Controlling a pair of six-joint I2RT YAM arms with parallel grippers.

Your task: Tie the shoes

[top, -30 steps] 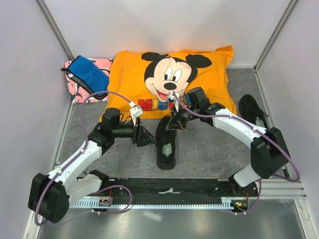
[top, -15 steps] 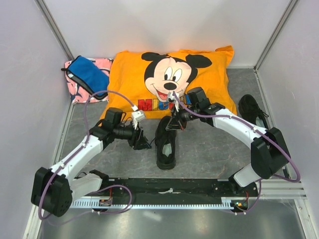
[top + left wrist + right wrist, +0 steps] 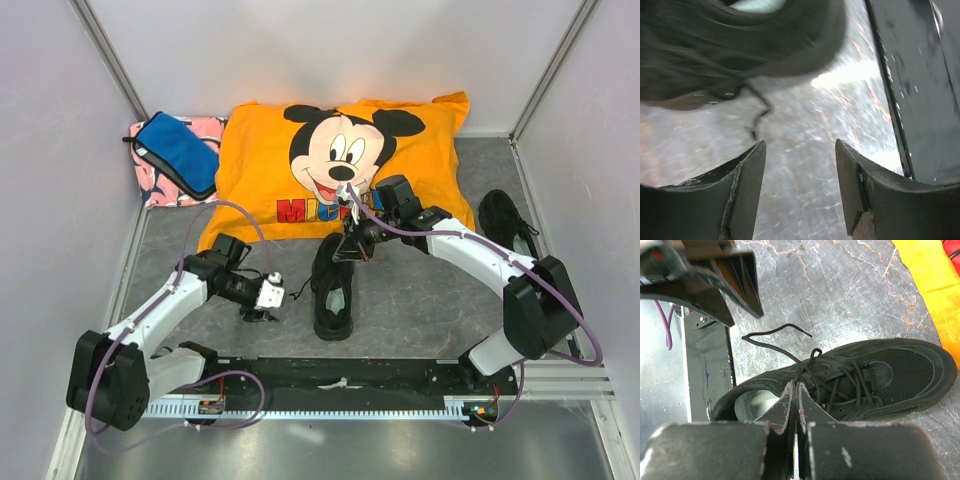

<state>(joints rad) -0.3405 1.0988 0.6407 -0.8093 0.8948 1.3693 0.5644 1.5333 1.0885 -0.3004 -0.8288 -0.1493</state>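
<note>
One black sneaker (image 3: 333, 285), loose-laced, at centre — its twin (image 3: 505, 228) far right, both upright.

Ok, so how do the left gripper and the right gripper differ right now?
The left gripper is open with nothing between its fingers; the right gripper is shut. The left gripper hangs over bare table beside the middle shoe, near a loose lace end; the right gripper sits over that shoe's laces, whether pinching one I cannot tell. Both work at the same shoe.
</note>
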